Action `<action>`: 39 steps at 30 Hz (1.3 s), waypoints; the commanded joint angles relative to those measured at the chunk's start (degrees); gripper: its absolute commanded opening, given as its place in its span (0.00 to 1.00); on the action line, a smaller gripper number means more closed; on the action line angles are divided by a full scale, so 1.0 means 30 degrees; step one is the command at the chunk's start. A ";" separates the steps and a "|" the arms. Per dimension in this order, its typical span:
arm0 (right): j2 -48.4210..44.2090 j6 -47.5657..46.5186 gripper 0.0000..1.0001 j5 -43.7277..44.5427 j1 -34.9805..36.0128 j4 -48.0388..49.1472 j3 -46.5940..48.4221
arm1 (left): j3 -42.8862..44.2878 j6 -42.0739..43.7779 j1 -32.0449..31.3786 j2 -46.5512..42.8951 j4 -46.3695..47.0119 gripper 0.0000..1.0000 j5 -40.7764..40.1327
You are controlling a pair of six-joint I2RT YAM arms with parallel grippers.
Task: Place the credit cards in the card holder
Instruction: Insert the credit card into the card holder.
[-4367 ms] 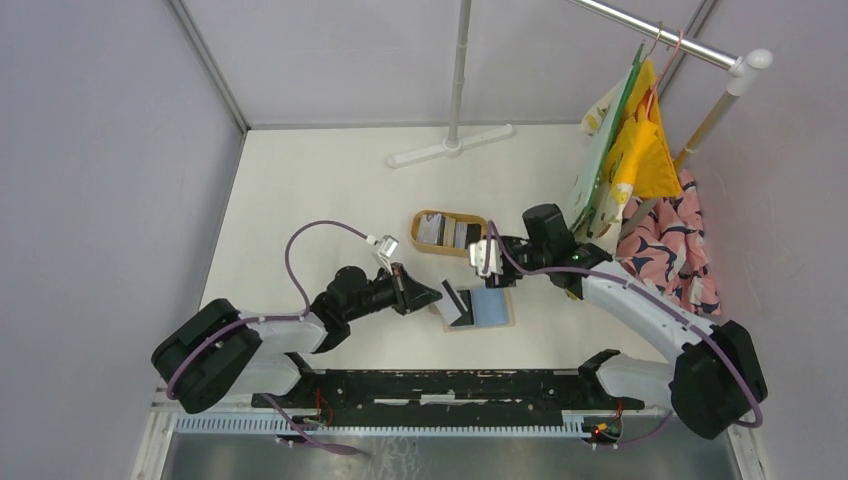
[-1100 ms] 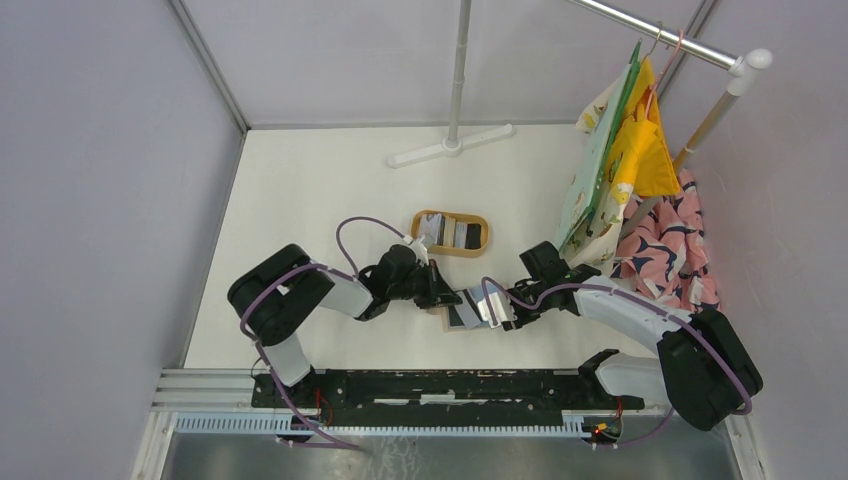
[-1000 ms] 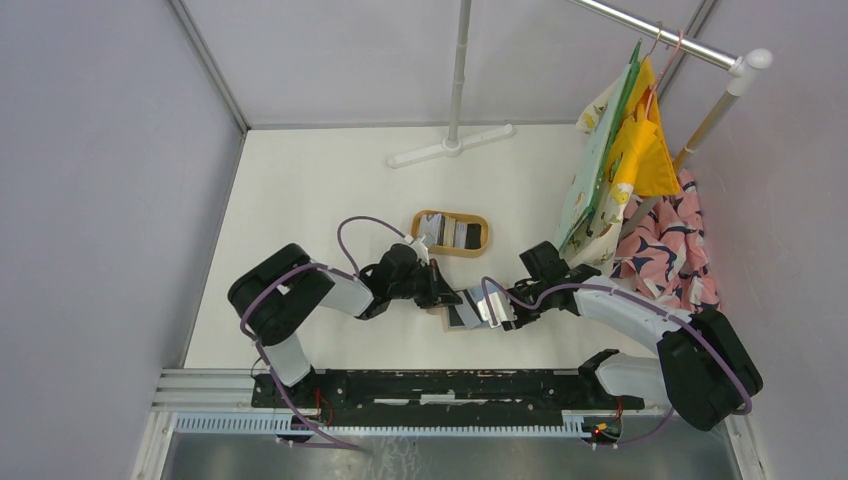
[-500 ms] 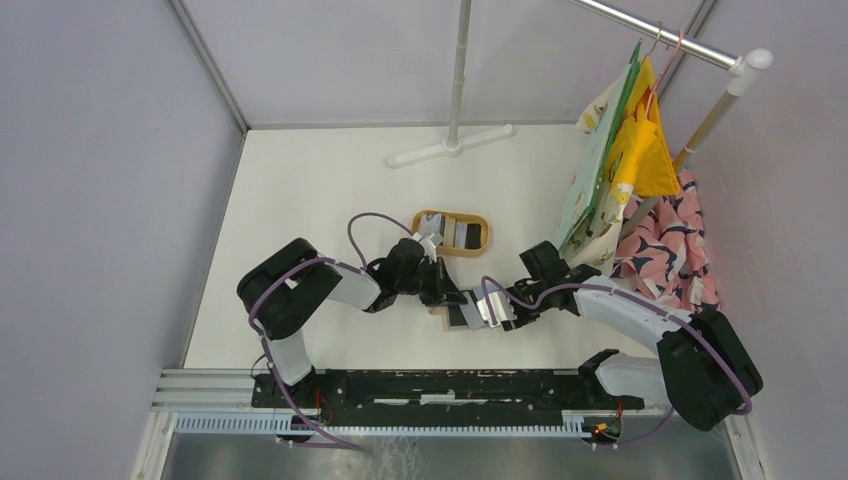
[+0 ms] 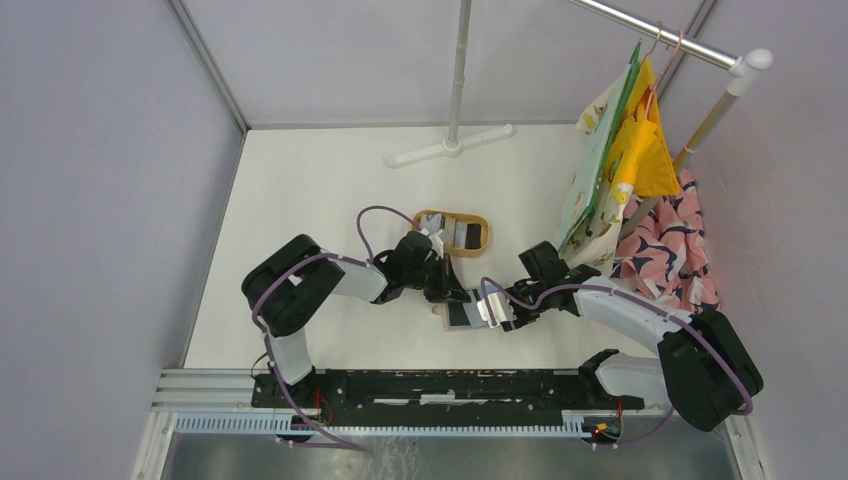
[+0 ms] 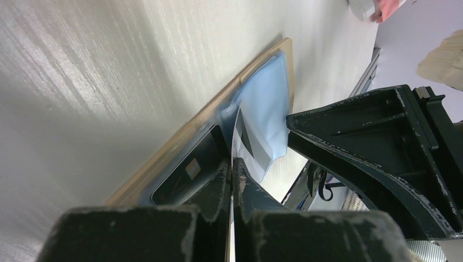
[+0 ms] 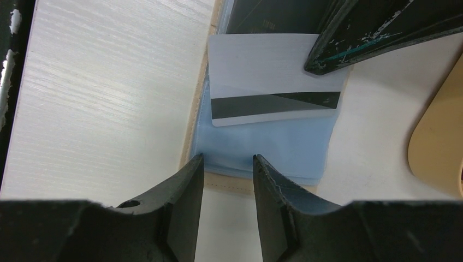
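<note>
The card holder (image 5: pixel 468 316) lies open on the table, tan outside (image 7: pixel 240 183) with light blue lining (image 7: pixel 262 150). A black credit card (image 6: pixel 188 172) sits in its left half. My left gripper (image 5: pixel 458 296) (image 6: pixel 232 161) is shut on a white credit card with a dark stripe (image 7: pixel 273 82) (image 6: pixel 244 139), held edge-on over the blue lining. My right gripper (image 5: pixel 495 310) (image 7: pixel 227 161) is open, its fingertips (image 7: pixel 197 164) resting at the holder's right edge with nothing gripped. More credit cards (image 5: pixel 455 233) lie in the oval wooden tray (image 5: pixel 480 245).
The tray's rim (image 7: pixel 437 147) is just beyond the holder. A white stand foot (image 5: pixel 450 148) lies at the back. Cloths hang on a rail (image 5: pixel 625 150) at the right, near my right arm's elbow.
My left arm has slid right, bringing the white card over the holder. The right gripper has come down to the holder's edge.
</note>
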 commanded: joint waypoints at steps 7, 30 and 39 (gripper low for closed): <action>-0.0278 0.0153 0.44 0.0549 0.0138 0.0164 0.0049 | 0.0757 0.1633 -0.0121 0.0969 -0.2079 0.02 -0.0306; -0.2121 -0.0744 0.40 -0.1520 0.2518 0.0668 0.1139 | 0.1632 0.1970 -0.0100 0.1744 -0.2706 0.10 -0.0367; 0.0761 0.1754 0.15 0.2964 0.6857 0.3863 0.2628 | 0.1640 0.1971 -0.0084 0.1735 -0.2699 0.15 -0.0434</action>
